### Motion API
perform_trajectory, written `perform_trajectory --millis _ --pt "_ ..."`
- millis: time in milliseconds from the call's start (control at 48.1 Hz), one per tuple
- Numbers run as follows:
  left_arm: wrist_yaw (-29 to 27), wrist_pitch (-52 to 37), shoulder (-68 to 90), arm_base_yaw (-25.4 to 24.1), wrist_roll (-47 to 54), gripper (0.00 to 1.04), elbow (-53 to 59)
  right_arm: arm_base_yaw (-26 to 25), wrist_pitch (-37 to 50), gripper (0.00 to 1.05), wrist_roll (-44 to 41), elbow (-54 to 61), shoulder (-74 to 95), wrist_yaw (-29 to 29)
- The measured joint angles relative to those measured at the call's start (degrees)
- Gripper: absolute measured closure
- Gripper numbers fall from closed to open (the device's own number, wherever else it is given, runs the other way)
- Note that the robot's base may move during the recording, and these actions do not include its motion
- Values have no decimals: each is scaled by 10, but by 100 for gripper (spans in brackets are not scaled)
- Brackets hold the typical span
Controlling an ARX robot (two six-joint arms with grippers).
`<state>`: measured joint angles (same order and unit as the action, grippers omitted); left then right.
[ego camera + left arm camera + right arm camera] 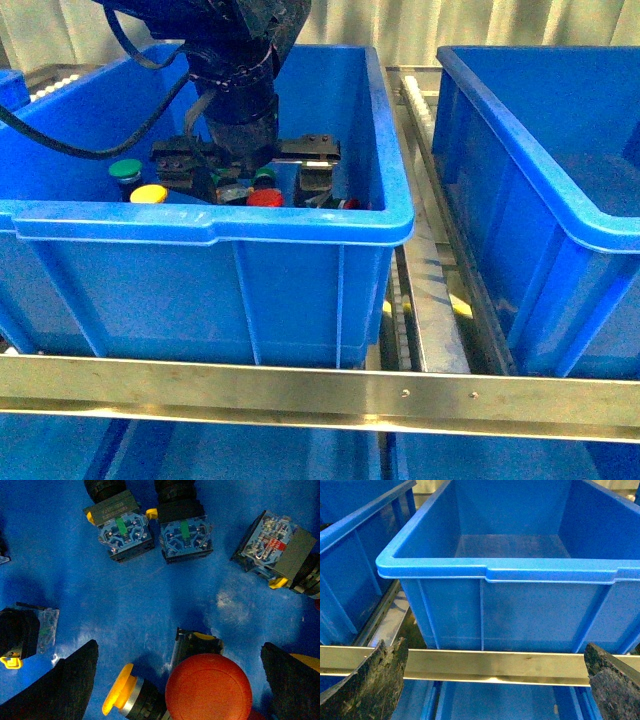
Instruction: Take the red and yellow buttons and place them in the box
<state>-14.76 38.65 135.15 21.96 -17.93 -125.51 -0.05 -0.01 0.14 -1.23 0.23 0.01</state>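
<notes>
Risk: left gripper (pixel 178 650), spread wide around round red mushroom-cap button (pixel 208 687), could snag adjacent yellow-capped button (pixel 120 690) too.

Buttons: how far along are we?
Done: nothing visible; no button shows in what is seen of the right box. In hand: nothing yet; left gripper open over the red button; right gripper open, empty. Left: that red, the yellow button beside it, both in the left bin.
</notes>
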Motion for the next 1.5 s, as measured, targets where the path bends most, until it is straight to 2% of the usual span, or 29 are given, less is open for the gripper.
perform_trajectory --millis 520,603,624,707,811,853,1082,1352,1456,1498 --pt "-5 12 15 14 9 9 -15 0 0 3 0 0 0 0" --pt "-11 13 15 14 10 21 -15 0 0 3 0 0 0 0" --pt "-16 15 15 14 11 28 -15 0 0 3 0 0 0 0" --pt "-20 16 15 14 12 44 -15 0 0 3 0 0 0 0" --pt "-25 16 15 14 13 64 -15 0 0 3 0 0 0 0" --pt "-26 15 15 14 14 68 -15 0 0 3 0 0 0 0" --pt "-31 -7 4 14 22 70 8 0 0 3 0 0 0 0" --pt "-27 -86 -82 9 57 70 126 0 0 3 0 0 0 0" --pt "5 -147 -171 -1 89 70 217 0 0 3 0 0 0 0" --pt "34 -184 -217 -8 100 71 261 0 0 3 0 0 0 0"
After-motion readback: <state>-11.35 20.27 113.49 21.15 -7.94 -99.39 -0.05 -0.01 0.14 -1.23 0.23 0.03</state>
